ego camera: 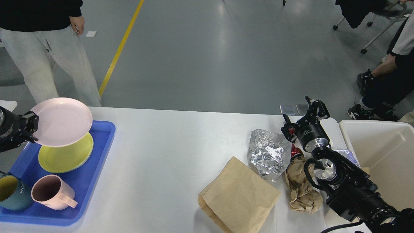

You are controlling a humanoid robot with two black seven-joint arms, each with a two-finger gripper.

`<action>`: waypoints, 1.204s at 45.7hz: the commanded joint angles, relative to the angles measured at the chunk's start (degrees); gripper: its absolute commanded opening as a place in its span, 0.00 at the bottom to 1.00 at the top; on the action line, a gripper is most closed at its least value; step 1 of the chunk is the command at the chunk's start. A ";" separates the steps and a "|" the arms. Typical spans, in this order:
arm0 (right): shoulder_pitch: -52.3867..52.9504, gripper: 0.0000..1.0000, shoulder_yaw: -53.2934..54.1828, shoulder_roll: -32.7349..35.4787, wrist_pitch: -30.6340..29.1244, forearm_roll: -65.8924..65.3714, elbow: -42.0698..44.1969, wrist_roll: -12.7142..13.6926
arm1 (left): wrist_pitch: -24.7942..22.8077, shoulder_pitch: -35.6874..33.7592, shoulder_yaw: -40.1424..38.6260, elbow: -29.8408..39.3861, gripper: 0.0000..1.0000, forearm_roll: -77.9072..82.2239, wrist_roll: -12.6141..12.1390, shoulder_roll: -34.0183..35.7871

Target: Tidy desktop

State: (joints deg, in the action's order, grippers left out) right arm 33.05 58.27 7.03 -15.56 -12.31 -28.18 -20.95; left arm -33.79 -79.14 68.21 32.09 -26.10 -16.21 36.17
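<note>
The left pincer (30,127) pinches a pink plate (61,121) by its rim above the yellow plate (66,155) in the blue tray (97,152) at the white counter's (168,152) left edge. The right pincer (302,116) stands spread near the right edge, beside crumpled foil (266,153).

Blue tray (100,142) w/ plates & mugs, paper bag (239,194), crumpled foil (268,155), cream bin (381,142), bystanders

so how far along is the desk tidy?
Done: yellow plate and two mugs sit in the blue tray. In hand: left gripper holds the pink plate over the yellow one. Left: foil, paper bag and crumpled paper on the desktop; right gripper open near them, beside the bin.
</note>
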 commanded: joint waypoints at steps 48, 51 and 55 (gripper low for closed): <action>0.00 1.00 0.00 0.00 0.00 0.00 0.06 0.04 | 9.45 14.36 -14.69 -10.20 0.88 13.62 -0.75 -2.51; 0.00 1.00 0.00 0.00 0.00 0.00 0.06 0.03 | 9.27 14.10 -14.69 -10.20 0.92 13.62 -0.93 -2.33; 0.00 1.00 0.00 0.00 0.00 0.00 0.06 0.04 | 8.57 13.75 -14.69 -10.20 0.93 13.62 -1.28 -2.15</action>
State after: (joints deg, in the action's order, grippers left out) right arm 33.05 58.27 7.03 -15.56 -12.31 -28.12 -20.93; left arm -24.47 -64.97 53.55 21.89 -12.48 -17.02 33.72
